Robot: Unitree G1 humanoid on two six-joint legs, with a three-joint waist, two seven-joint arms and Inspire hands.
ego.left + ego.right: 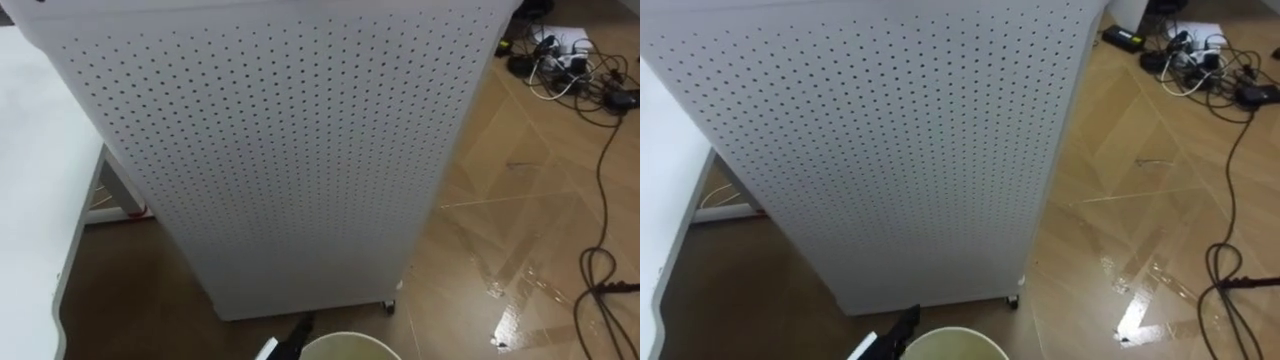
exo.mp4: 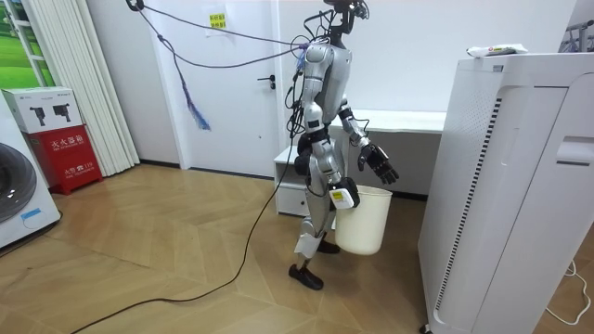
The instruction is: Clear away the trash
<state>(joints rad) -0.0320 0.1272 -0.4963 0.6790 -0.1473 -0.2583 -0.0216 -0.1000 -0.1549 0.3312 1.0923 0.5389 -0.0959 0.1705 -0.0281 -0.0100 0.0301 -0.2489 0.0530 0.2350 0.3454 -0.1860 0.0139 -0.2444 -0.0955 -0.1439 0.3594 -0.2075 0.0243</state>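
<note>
Robot stands facing a tall white perforated cabinet, at 12 o'clock in the eye views. White counter at 9 o'clock. White bucket at 6 o'clock, clear of the floor. Cables on the floor at 2 o'clock. Right hand grasps the bucket's rim. Left hand is raised above the bucket, fingers released. Packet lies on the cabinet's top, well apart from both hands.
</note>
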